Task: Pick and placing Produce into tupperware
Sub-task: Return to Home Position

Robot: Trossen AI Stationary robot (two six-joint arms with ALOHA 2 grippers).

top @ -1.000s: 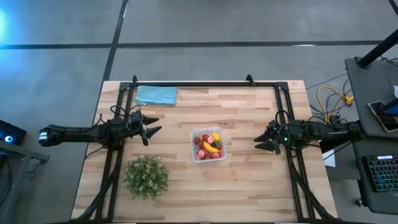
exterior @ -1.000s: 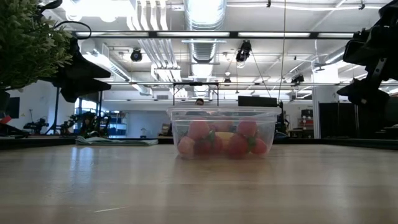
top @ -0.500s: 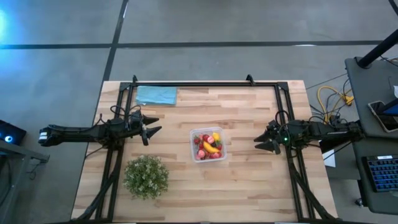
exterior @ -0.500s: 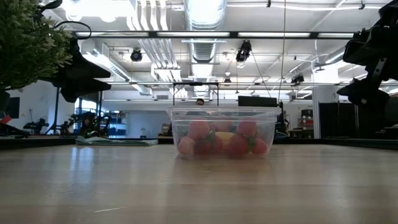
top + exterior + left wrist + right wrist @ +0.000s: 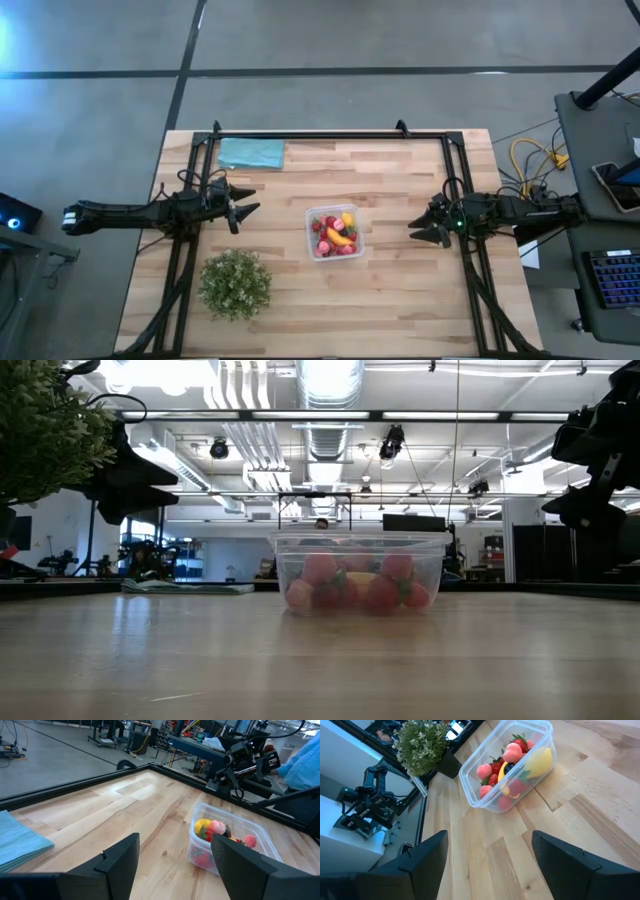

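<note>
Produce all in one place: the small red and pink strawberry-like pieces (image 5: 323,244), a yellow curved banana (image 5: 338,237), a small yellow lemon (image 5: 347,218) and one dark round piece (image 5: 509,768) lie heaped inside the small clear square plastic tupperware (image 5: 310,214). We see no loose fruit on the light wooden plank table (image 5: 400,290). From table height the tupperware sits flat, and the heap shows below its rim.

The tupperware stands near the table's middle, between the two arms. From the left gripper (image 5: 245,210) it lies ahead and toward the centre, and from the right gripper (image 5: 422,231) likewise on the other side. We cannot tell which is nearer, as the gaps look about even. The banana's long axis runs diagonally across the tupperware.

Left gripper: fingers spread wide, nothing between them, held above the table. Right gripper: the same, spread and empty, well apart from the tupperware wall.

We judge the filling done. Nothing remains: both arms are already back — away from the centre, so the tupperware is not in either path.

Outward: a bushy green potted plant (image 5: 235,284) near the left arm's front side, and a teal folded cloth (image 5: 251,153) at the far left corner — neither touches the tupperware.
</note>
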